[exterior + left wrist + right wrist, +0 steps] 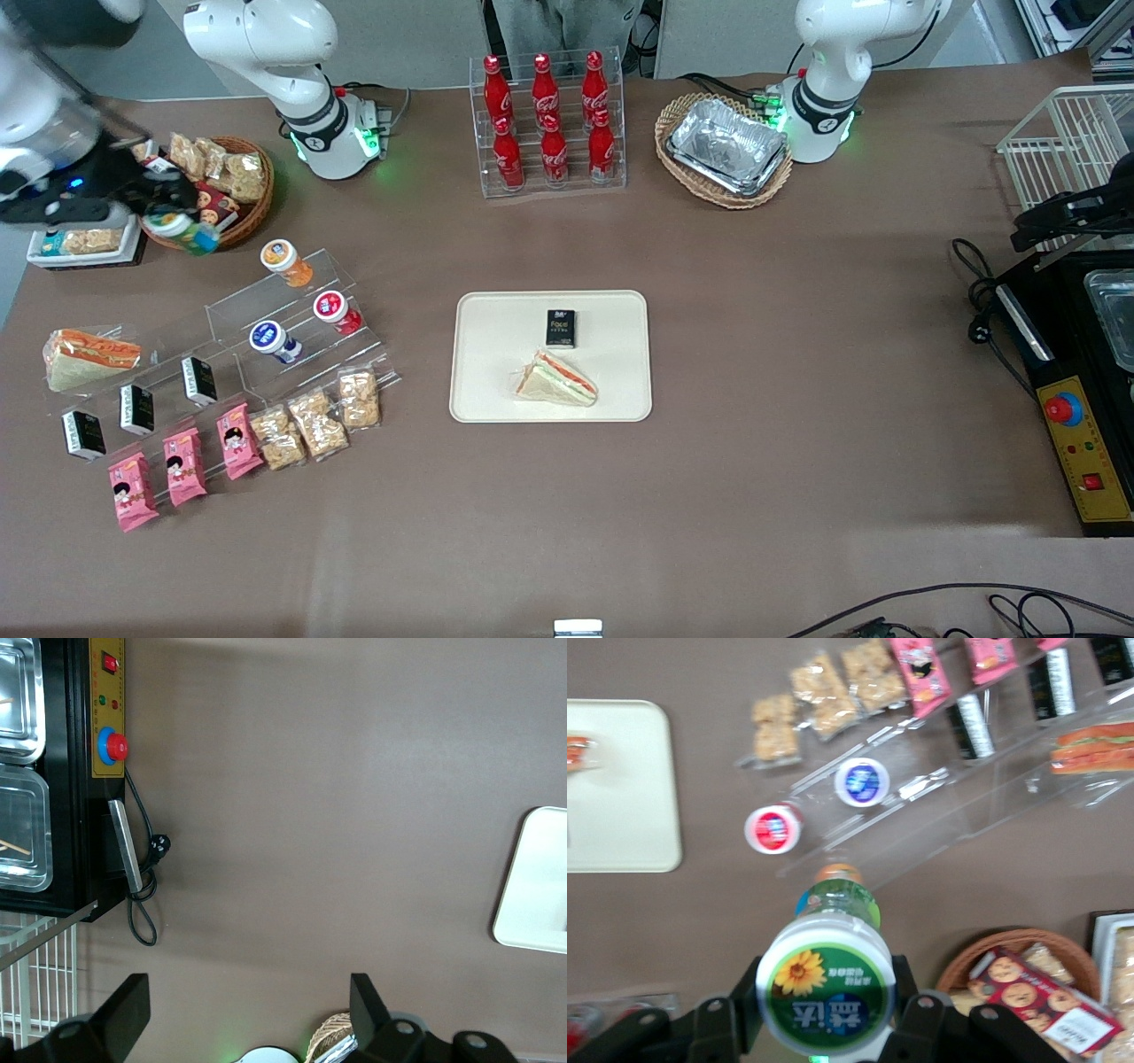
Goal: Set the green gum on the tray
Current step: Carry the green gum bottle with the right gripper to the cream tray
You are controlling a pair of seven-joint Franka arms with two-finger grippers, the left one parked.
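My right gripper (826, 1005) is shut on the green gum (826, 988), a white bottle whose round green lid carries a sunflower and white print. In the front view the gripper (177, 221) holds the gum (188, 234) in the air, above the table at the working arm's end, beside a wicker snack basket (232, 190). The cream-white tray (496, 341) lies at the table's middle, well away from the gum, with a black box (561, 328) and a wrapped sandwich (556, 378) on it. One edge of the tray (620, 788) also shows in the right wrist view.
Below the gum an acrylic stand (292, 306) holds orange-lidded (283, 261), red-lidded (334, 310) and blue-lidded (270, 339) bottles, snack packs and black boxes. A cola bottle rack (549, 124) and a basket with a foil tray (728, 146) stand farther from the camera. A black machine (1076, 372) occupies the parked arm's end.
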